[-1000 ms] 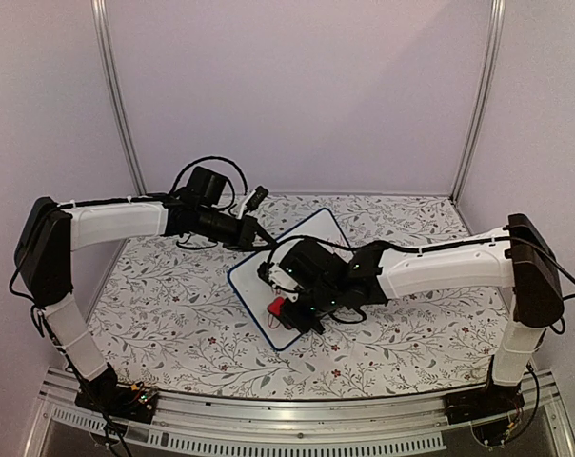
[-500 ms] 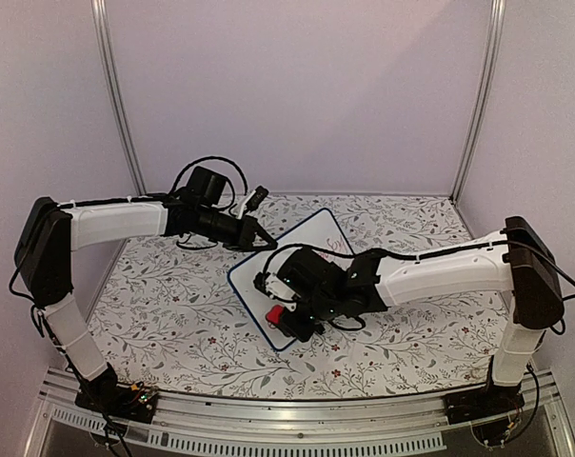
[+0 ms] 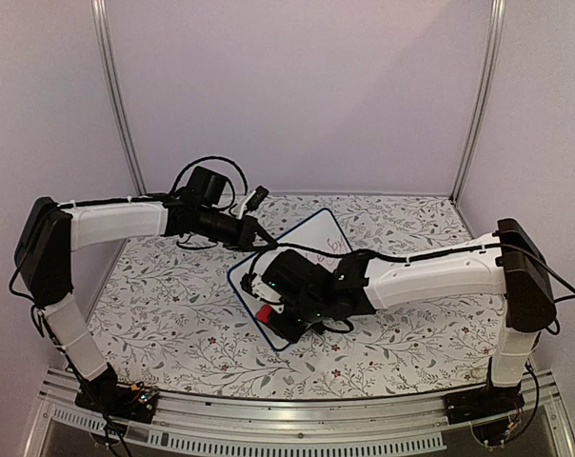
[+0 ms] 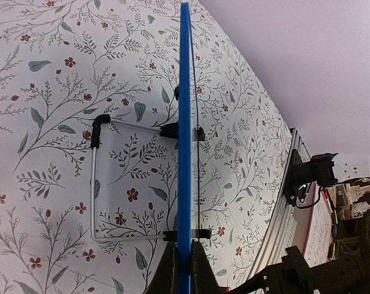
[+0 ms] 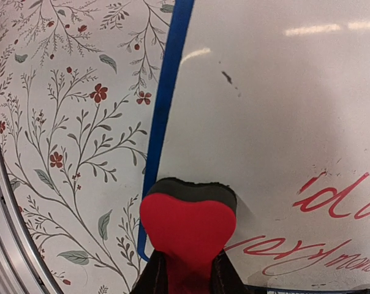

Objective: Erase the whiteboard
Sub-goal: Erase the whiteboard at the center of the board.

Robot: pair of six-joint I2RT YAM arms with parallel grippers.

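The whiteboard (image 3: 313,234) sits at the middle of the table on a floral tablecloth (image 3: 173,305), turned diagonally, with one corner toward the back wall and one toward the arms. Both grippers are on it.

The left gripper (image 3: 258,243) reaches in from the left and meets the board at its far left edge. The left wrist view shows the whiteboard (image 4: 185,122) edge-on as a thin blue line running up the picture. The left gripper (image 4: 184,262) is clamped on that edge, with one dark finger pressed to each side. Behind the board, a wire stand (image 4: 93,184) with black feet rests on the tablecloth (image 4: 50,92).

The right gripper (image 3: 272,313) hangs over the near left part of the board, closed on a red eraser (image 3: 266,315). In the right wrist view, the right gripper (image 5: 188,277) pinches the base of the eraser (image 5: 188,225), whose dark pad faces the white surface. The eraser sits on the whiteboard (image 5: 264,122) just inside the blue frame (image 5: 166,92), with the tablecloth (image 5: 62,153) beyond the frame. Red writing (image 5: 332,202) lies on the board just right of the eraser, and a small dark speck marks the surface further up. The surface around the eraser is white.
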